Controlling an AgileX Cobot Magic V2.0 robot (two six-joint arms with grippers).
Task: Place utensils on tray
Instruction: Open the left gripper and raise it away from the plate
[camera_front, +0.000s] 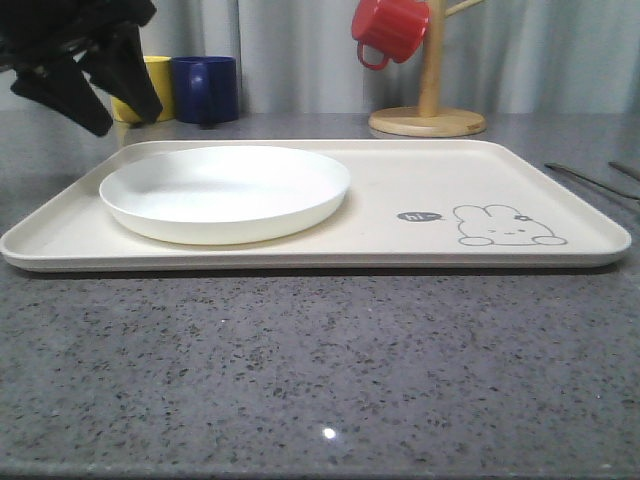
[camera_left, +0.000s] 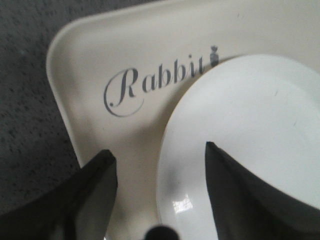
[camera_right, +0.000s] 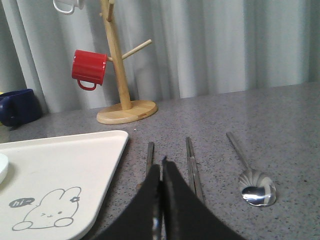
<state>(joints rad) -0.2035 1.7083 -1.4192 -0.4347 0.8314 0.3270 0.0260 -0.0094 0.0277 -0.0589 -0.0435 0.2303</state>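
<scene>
Right claw (camera_right: 161, 172) low beside chopsticks (camera_right: 193, 167), spoon (camera_right: 256, 190).

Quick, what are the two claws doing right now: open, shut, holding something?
Left gripper: open, empty, above the tray and plate.
Right gripper: fingers together; they hold nothing.

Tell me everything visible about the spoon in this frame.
The spoon is slim, shiny silver metal, with an oval bowl that mirrors the light and a thin straight handle. It lies flat on the grey speckled countertop, bowl toward the camera and facing up, handle running away toward the curtain. It sits apart from the flat metal pieces beside it and well off the cream tray. Nothing touches it; the right claw looks shut, off to one side.
</scene>
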